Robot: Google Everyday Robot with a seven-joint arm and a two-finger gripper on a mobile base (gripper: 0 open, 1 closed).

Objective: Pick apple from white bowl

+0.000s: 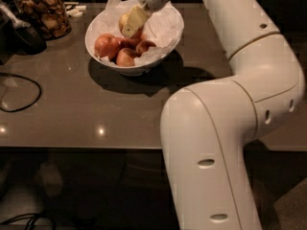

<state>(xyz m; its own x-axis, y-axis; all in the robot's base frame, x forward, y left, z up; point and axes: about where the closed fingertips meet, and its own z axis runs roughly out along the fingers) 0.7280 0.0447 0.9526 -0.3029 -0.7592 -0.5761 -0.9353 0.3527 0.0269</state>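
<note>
Dark grey countertop [72, 114], dim room. Left: black cable [21, 92] loop; glass jar [45, 13] of brown snacks farther back. Centre-far: white bowl [125, 70], paper-lined, smaller red apples [106, 46] at its near-left. Apple [124, 20] in bowl's far part: pale yellow, part hidden, just left of gripper [133, 23]. Gripper slants down-left into bowl from far right; grasping the pale yellow apple.

You see the smooth, pale-yellow plastic-looking claw [133, 24] down inside the round, glossy white bowl [136, 69], above its crumpled, matt white paper lining [163, 23]. The grey-brown desk [96, 104] looks smooth and semi-glossy, with small glints. The clear glass jar [45, 13] shines.
</note>
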